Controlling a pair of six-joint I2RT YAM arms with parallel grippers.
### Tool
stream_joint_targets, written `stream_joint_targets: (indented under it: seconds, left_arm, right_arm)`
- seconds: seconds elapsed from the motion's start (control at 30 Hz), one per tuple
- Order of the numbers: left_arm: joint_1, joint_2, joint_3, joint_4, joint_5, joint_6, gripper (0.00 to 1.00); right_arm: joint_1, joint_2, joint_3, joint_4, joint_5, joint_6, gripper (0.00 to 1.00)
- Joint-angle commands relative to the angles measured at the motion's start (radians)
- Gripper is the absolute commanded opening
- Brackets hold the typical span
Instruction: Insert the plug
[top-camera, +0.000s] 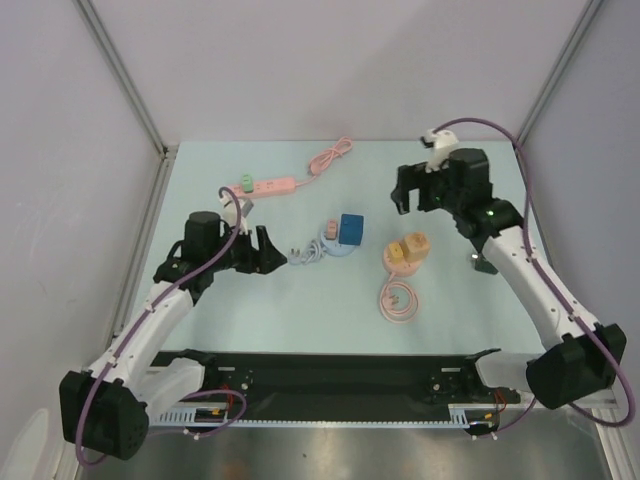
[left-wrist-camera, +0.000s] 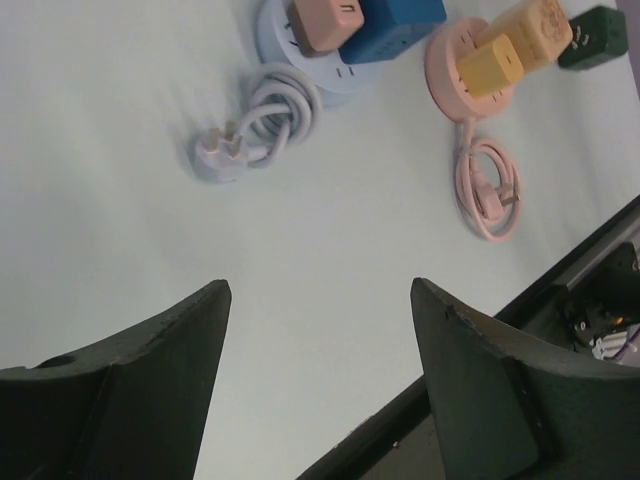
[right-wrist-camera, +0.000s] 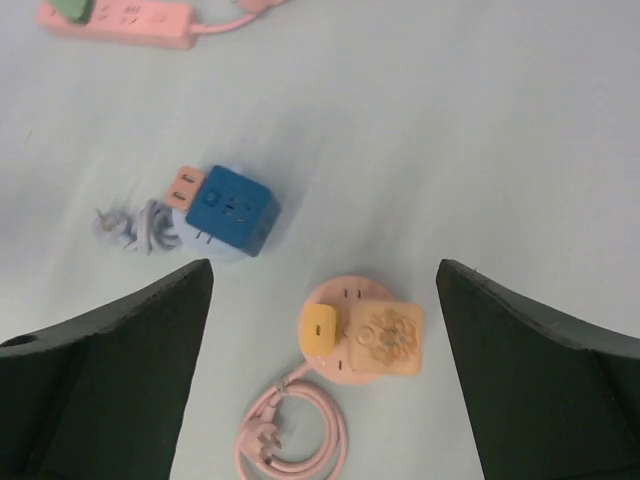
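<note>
Pale desk under white walls: the lavender plug lies near the middle, prongs up as far as I can tell, its cord coiled against the round lavender socket base. My left gripper hangs empty with fingers spread wide, just short of the plug toward the left edge; my right gripper, equally spread and empty, hovers over the pink round socket. I judge the left should straddle the plug's body, leave both prongs clear, and clamp squarely, because the short coil may drag the base.

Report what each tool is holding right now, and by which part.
Nothing is held. The left tool and the right tool both stand open, with nothing between their fingers.
</note>
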Motion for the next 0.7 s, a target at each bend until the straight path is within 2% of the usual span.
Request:
stream_joint_targets:
  seconds: [0.0,0.1,0.13,0.23,0.37,0.43,0.5,0.57,0.6,0.67]
  left_arm:
    - [-0.113,-0.039,0.077,-0.034,-0.118,0.066,0.78]
    - [-0.173,-0.045,0.083,-0.051,-0.140,0.075,0.78]
    - [-0.179,-0.049,0.082,-0.051,-0.127,0.073,0.78]
    - [-0.181,-0.056,0.057,-0.041,-0.104,0.067,0.78]
    - [-0.181,-0.080,0.042,-0.040,-0.097,0.073,0.79]
    - [-0.181,-0.086,0.040,-0.037,-0.093,0.073,0.79]
    - [-0.181,-0.089,0.040,-0.034,-0.081,0.067,0.79]
    - [-0.179,-0.089,0.034,-0.014,-0.051,0.052,0.80]
    - [-0.179,-0.088,0.025,-0.008,-0.037,0.049,0.80]
    - [-0.181,-0.086,0.017,0.001,-0.021,0.043,0.80]
  right_arm:
    - [-0.141,-0.079,-0.092,-0.028,-0.096,0.293,1.00]
    - [-0.250,-0.116,-0.108,-0.101,0.058,0.437,1.00]
    - [-0.282,-0.118,-0.102,-0.132,0.233,0.474,1.00]
    - [-0.380,-0.104,-0.100,-0.291,0.400,0.558,1.00]
    - [-0.445,-0.052,-0.142,-0.332,0.452,0.493,1.00]
    - [-0.448,0.006,-0.159,-0.336,0.492,0.367,0.98]
    - [-0.451,0.040,-0.188,-0.329,0.599,0.315,0.98]
    - [-0.470,0.074,-0.220,-0.284,0.557,0.275,0.98]
    - [-0.480,0.088,-0.222,-0.274,0.484,0.258,0.98]
    - [-0.490,0.138,-0.217,-0.243,0.460,0.237,0.99]
